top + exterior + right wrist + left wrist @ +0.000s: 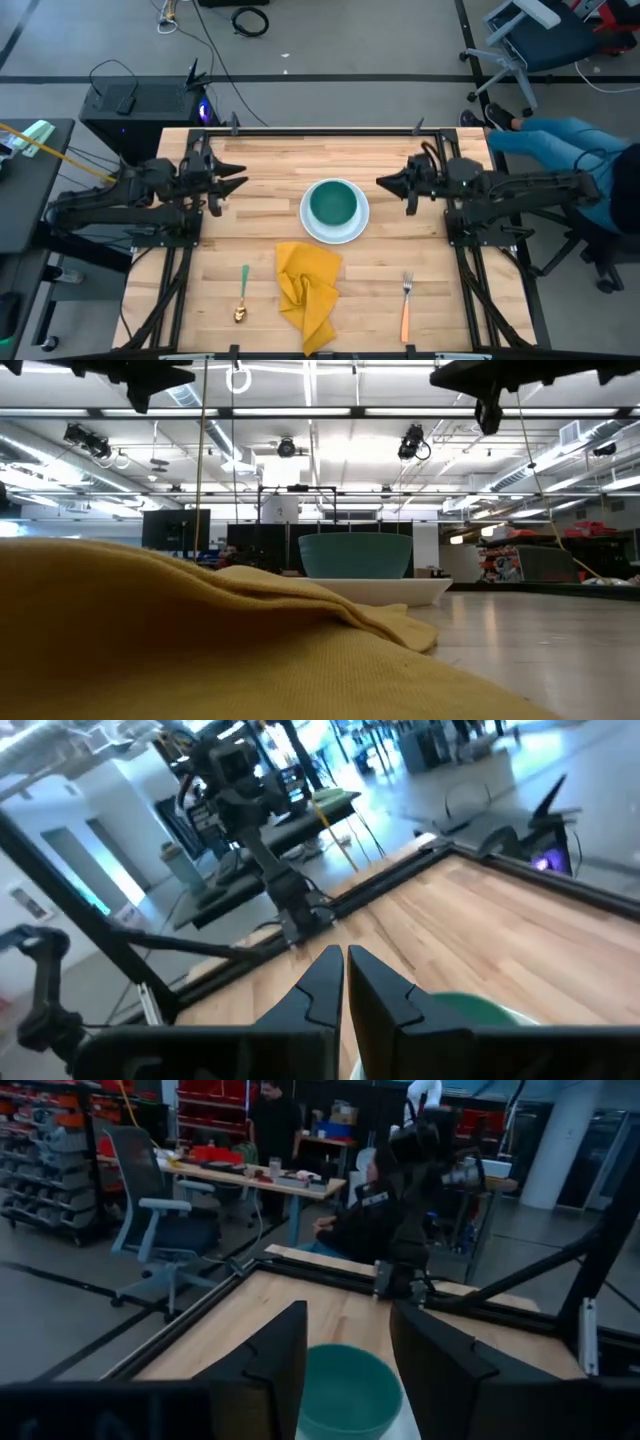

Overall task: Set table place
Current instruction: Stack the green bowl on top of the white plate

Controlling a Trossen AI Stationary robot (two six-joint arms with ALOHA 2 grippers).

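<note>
Two grippers hover apart, flanking my setting so nothing is blocked: left gripper (238,178) with fingers spread, right gripper (385,183) with fingers pressed together. On the light-wood butcher-block table (260,160) I count one teal bowl (333,203) on one white plate (312,226) at centre, one crumpled yellow cloth napkin (306,285) near it, one gold spoon (242,295) left, one orange-handled fork (407,305) right.

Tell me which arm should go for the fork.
Right, probably. The fork lies on the table to the right of the plate, on the right gripper's side. The left gripper, open, hovers left of the bowl, nearer the spoon.
</note>
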